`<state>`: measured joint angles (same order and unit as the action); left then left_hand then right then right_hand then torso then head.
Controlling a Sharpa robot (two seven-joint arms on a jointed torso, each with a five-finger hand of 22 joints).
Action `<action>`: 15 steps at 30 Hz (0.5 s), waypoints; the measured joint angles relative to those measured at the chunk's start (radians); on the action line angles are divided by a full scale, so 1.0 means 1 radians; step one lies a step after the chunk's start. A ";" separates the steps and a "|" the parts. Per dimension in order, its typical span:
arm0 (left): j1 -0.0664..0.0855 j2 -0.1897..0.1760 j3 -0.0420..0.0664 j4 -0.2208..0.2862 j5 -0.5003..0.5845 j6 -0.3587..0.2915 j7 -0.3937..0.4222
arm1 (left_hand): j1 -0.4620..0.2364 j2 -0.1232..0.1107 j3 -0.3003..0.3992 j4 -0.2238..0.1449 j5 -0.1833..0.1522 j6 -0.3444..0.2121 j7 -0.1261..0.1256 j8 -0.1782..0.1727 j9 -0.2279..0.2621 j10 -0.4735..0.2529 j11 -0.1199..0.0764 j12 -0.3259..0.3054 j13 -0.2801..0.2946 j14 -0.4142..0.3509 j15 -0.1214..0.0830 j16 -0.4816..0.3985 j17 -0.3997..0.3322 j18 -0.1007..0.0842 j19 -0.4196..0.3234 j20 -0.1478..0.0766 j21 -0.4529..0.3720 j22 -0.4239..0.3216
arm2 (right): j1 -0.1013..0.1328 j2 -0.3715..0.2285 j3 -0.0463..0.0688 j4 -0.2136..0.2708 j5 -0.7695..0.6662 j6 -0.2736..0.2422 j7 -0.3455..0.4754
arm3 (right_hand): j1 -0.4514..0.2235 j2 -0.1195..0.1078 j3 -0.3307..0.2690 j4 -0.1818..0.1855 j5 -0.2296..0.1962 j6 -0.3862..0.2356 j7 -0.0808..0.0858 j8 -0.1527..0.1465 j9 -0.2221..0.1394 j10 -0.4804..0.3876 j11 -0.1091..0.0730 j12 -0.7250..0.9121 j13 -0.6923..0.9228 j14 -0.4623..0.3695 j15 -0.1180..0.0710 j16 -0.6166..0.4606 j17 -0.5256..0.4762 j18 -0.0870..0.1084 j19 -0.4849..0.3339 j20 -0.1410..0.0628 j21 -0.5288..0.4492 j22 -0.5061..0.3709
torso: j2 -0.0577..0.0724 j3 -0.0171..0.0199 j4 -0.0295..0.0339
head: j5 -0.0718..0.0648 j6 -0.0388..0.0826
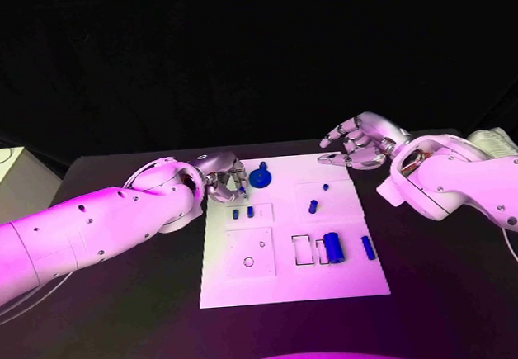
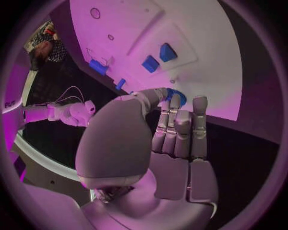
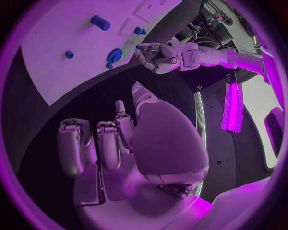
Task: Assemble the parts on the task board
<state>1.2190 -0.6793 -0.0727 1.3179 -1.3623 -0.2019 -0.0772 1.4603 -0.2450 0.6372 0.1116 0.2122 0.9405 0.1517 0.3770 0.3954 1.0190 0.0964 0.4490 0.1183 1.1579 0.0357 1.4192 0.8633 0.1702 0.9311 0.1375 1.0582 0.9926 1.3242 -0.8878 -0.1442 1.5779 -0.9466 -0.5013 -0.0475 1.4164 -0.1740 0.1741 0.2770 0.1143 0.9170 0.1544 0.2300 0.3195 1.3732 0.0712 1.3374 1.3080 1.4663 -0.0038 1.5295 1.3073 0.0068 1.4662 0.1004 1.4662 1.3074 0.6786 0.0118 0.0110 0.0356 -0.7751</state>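
My left hand [image 1: 220,180] hovers at the task board's [image 1: 293,285] far left corner, fingers upright and close together, holding a small blue piece, just beside the round blue part [image 1: 260,178]. Across the board, two small pieces [image 1: 242,213], a peg [image 1: 314,206], a cylinder [image 1: 333,247] and a thin bar [image 1: 368,247] lie loose, so I judge assembly barely begun. My right hand [image 1: 358,143] hangs spread and empty beyond the board's far right corner, over the desk [image 1: 458,298].

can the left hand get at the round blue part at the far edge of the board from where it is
Probably yes. The left hand hovers at the task board's far left edge, right beside the round blue part, holding a small blue piece. Nothing lies between them, and the right hand stays off beyond the far right corner.
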 measured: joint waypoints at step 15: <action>-0.003 0.021 0.000 -0.043 0.000 0.015 0.000 | 0.000 0.000 0.000 0.000 0.000 0.000 0.000 0.000 0.001 0.000 0.000 0.000 0.000 0.000 0.000 0.000 0.000 0.000 0.000 0.000 0.000 0.002 | -0.001 0.001 0.000 0.000 0.000 0.000 0.000 | 0.000 0.000 0.000 0.000 0.000 0.000 0.000 0.001 0.000 0.000 0.000 0.000 0.000 0.000 0.000 0.000 0.000 0.000 0.000 0.000 0.000 0.000 | 0.002 0.0004 -0.0031 | 0.004 -0.003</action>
<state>1.2160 -0.6584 -0.0729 1.2744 -1.3621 -0.1870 -0.0775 1.4604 -0.2451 0.6372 0.1116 0.2122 0.9403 0.1517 0.3770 0.3963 1.0190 0.0964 0.4490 0.1185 1.1578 0.0357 1.4192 0.8634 0.1701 0.9310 0.1375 1.0582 0.9945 1.3234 -0.8868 -0.1442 1.5780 -0.9466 -0.5009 -0.0475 1.4164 -0.1740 0.1741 0.2769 0.1143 0.9170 0.1544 0.2309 0.3195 1.3732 0.0712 1.3374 1.3078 1.4663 -0.0038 1.5295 1.3073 0.0069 1.4662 0.1004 1.4662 1.3073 0.6805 0.0122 0.0080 0.0397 -0.7783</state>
